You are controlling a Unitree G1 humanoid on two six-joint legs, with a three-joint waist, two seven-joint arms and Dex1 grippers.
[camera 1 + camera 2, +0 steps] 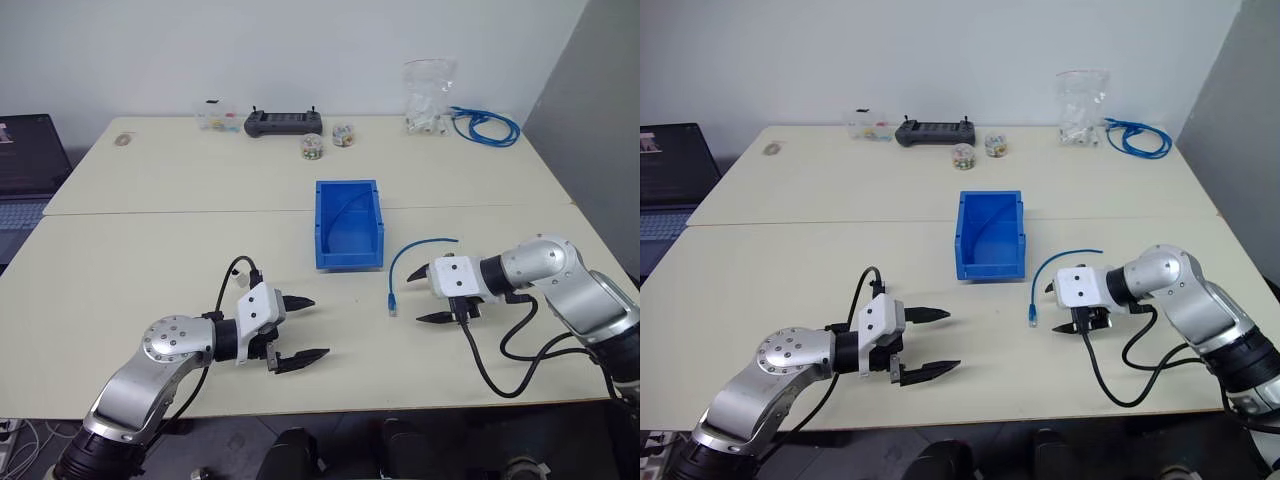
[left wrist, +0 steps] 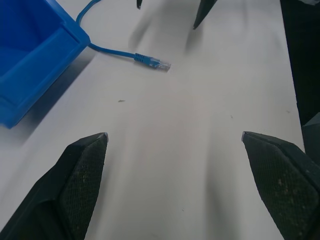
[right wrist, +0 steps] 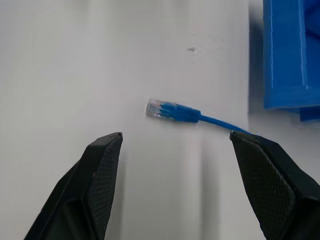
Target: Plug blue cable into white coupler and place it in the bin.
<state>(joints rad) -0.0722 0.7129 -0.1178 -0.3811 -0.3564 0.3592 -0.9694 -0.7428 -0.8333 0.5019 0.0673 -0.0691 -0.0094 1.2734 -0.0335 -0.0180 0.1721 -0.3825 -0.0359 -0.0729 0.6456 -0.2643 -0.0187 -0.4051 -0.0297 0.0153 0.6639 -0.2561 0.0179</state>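
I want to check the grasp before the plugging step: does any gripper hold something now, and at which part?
Nothing is held. The left gripper stands open over bare table, and the right gripper is open above the blue cable, whose plug lies untouched on the table.

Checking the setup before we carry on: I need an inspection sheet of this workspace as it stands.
Surface: pale table, two tops butted together.
Job's things: blue cable loose on the table right of the bin; one plug lies ahead of the right gripper; white coupler likely the small white piece just behind the left gripper.
Clutter: black controller, small jars, plastic bag, coiled blue cable at the far edge.
Grippers: left gripper open, empty; right gripper open, empty.
Cables: black arm leads.
Surroundings: laptop at left, white wall.
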